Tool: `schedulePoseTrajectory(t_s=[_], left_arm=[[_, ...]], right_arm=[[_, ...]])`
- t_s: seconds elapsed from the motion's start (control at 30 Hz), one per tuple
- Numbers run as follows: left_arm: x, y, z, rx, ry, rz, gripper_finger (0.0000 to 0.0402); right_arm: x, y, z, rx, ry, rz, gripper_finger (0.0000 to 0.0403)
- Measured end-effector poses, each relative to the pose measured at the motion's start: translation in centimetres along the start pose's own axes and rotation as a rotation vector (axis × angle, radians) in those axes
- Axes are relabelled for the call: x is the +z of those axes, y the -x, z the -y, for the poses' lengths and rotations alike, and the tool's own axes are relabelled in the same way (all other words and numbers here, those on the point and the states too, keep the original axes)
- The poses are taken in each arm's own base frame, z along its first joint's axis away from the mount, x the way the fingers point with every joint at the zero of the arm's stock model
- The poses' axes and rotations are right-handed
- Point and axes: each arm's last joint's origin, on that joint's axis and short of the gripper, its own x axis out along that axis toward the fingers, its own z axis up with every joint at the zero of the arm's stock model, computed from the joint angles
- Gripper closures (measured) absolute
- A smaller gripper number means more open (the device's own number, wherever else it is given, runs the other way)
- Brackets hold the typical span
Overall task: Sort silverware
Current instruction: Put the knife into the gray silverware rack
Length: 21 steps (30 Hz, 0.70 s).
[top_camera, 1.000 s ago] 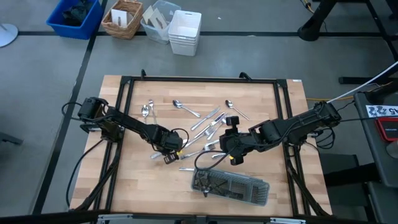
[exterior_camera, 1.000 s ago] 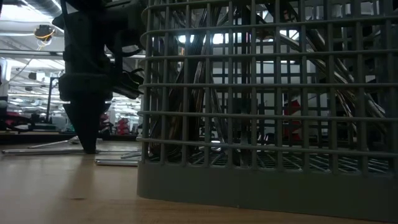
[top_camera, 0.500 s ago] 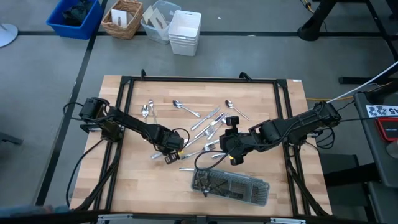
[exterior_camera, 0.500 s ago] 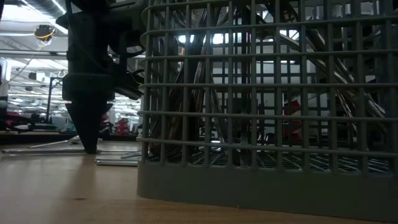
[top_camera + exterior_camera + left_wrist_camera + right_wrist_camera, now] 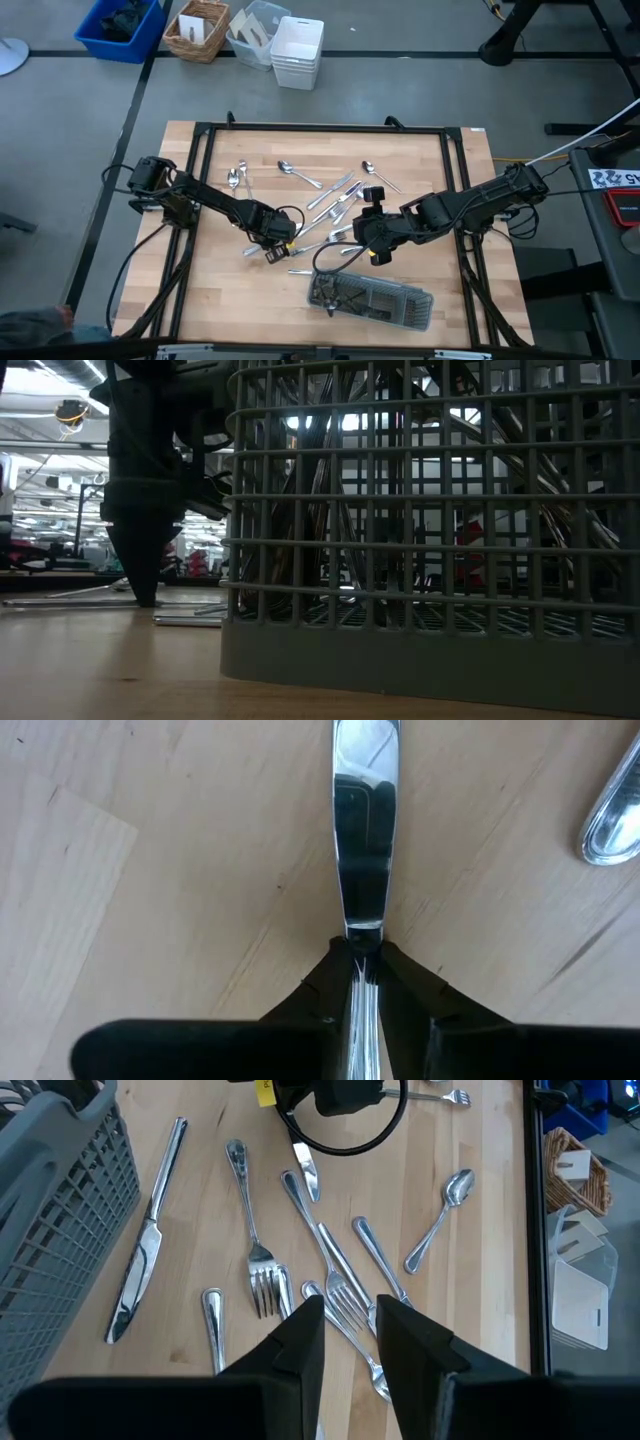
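left fingers: we see the left gripper [image 5: 362,982] down on the table [image 5: 200,300], its fingers [image 5: 325,982] pinching the neck of a knife [image 5: 365,830] that lies flat on the wood; in the high view this gripper [image 5: 272,252] sits at about 8 o'clock of the pile.
why held so: we judge the narrow neck between handle and blade is nipped because a flat piece gives no other purchase; lift not yet done.
right fingers: the right gripper [image 5: 350,1325] hangs over the pile, fingers [image 5: 300,1342] spread a little and holding nothing; in the high view it [image 5: 372,250] is at about 4 o'clock of the pile, waiting.
silverware: loose forks, spoons and knives [image 5: 325,195] scattered mid-table, some crossing; a fork [image 5: 258,1260] and a spoon [image 5: 447,1205] lie below the right wrist.
tray: the grey mesh tray [image 5: 370,300] sits at 6 o'clock of the pile, some pieces already inside; we judge it is placed near so both arms reach it.
progress: we judge most pieces are still unsorted.
writing: none readable; a yellow tag [image 5: 264,1090] on the left gripper, text too small to tell.
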Motion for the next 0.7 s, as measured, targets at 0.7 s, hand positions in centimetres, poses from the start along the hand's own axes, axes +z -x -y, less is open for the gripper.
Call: schedulePoseTrajectory(t_s=[0.7], left_arm=[[0.03, 0.07, 0.0, 0.001, 0.026, 0.003, 0.0369]], right_arm=[[0.0, 0.0, 0.0, 0.0, 0.0, 0.0, 0.0308]])
